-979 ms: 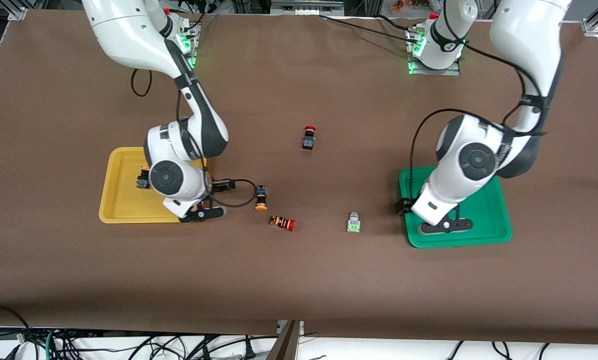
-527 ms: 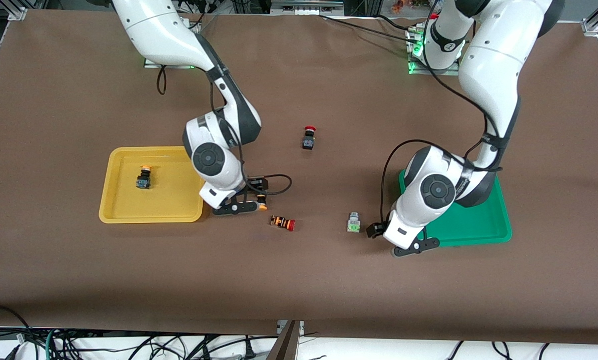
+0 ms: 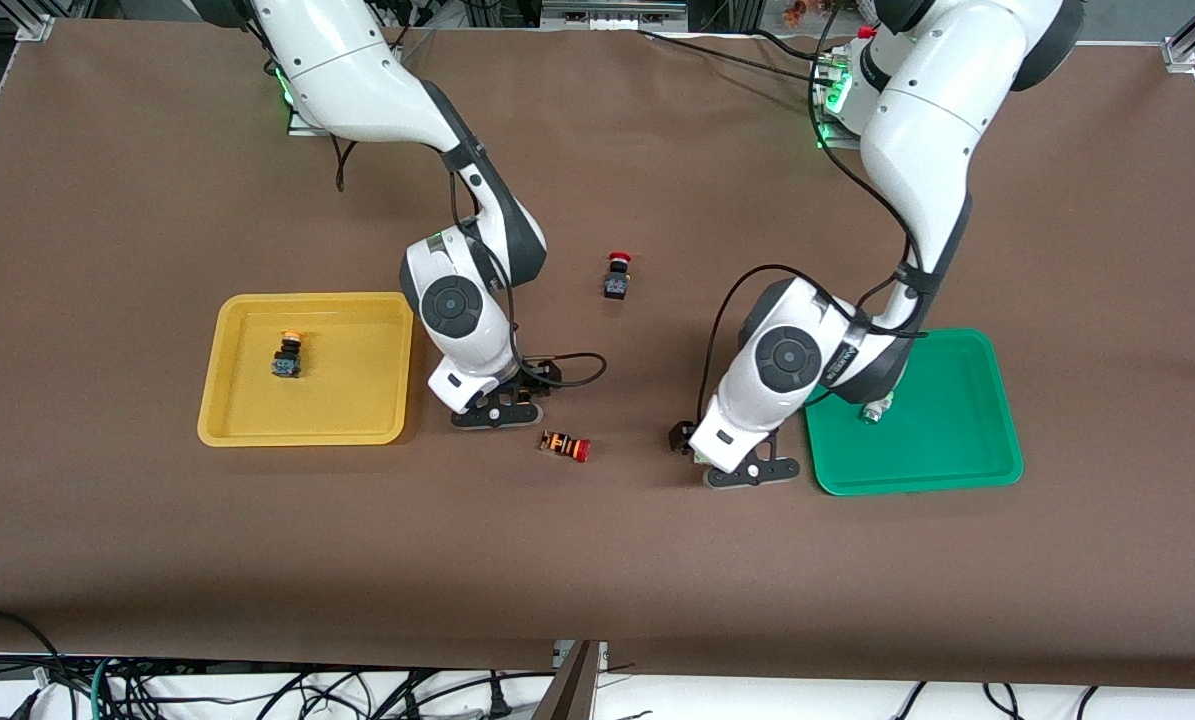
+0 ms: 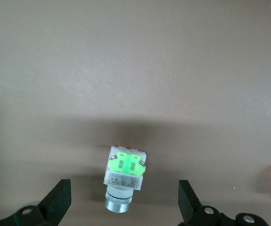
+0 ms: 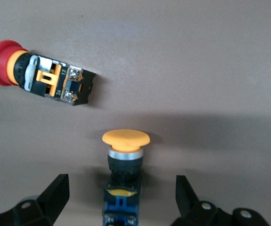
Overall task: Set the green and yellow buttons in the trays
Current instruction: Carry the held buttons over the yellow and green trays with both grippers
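My right gripper [image 3: 502,412] is open, low over a black-bodied yellow button [image 5: 125,162] that lies on the table beside the yellow tray [image 3: 347,385]. The button lies between the fingers [image 5: 55,195], untouched. A second yellow button [image 3: 287,353] lies in the yellow tray. My left gripper [image 3: 752,472] is open, low over a whitish-grey green button [image 4: 124,176] on the table beside the green tray [image 3: 942,440]. Its fingers [image 4: 57,200] stand apart from that button. Another green button [image 3: 873,410] lies in the green tray, partly hidden by the left arm. The front view hides both table buttons under the grippers.
A red-capped black switch [image 3: 565,446] lies on the table between the two grippers, also in the right wrist view [image 5: 41,75]. Another red-capped switch [image 3: 617,275] lies farther from the front camera, mid-table. Brown cloth covers the table.
Both arms moved from over their trays toward the table's middle and came down. The right gripper now straddles the yellow button, the left the green one. A button lies in each tray.
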`<action>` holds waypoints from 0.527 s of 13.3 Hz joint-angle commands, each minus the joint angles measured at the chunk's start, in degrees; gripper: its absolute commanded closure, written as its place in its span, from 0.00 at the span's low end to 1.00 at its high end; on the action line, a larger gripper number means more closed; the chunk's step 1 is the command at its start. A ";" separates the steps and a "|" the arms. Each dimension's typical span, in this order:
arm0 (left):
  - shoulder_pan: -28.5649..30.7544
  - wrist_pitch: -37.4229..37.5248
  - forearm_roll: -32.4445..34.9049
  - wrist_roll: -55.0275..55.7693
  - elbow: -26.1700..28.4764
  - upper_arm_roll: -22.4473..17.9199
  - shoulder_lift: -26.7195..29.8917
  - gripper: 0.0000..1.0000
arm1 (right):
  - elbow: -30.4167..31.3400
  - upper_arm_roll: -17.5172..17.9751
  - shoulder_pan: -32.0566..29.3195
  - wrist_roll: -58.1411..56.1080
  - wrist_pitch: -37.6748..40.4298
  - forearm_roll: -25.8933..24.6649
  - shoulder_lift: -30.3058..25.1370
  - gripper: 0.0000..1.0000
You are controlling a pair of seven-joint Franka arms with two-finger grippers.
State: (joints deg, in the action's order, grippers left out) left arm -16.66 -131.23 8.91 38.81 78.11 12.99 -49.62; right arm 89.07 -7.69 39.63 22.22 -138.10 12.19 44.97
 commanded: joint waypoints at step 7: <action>-0.65 -2.54 5.59 -0.22 -0.50 -0.59 -2.59 0.79 | -2.67 -0.48 -1.04 0.02 2.55 0.91 0.39 1.00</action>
State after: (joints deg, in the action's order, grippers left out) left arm -16.76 -133.47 13.24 38.78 78.12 12.80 -52.21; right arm 87.79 -7.93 39.26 22.32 -138.44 12.21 45.70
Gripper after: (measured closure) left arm 0.335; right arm 0.683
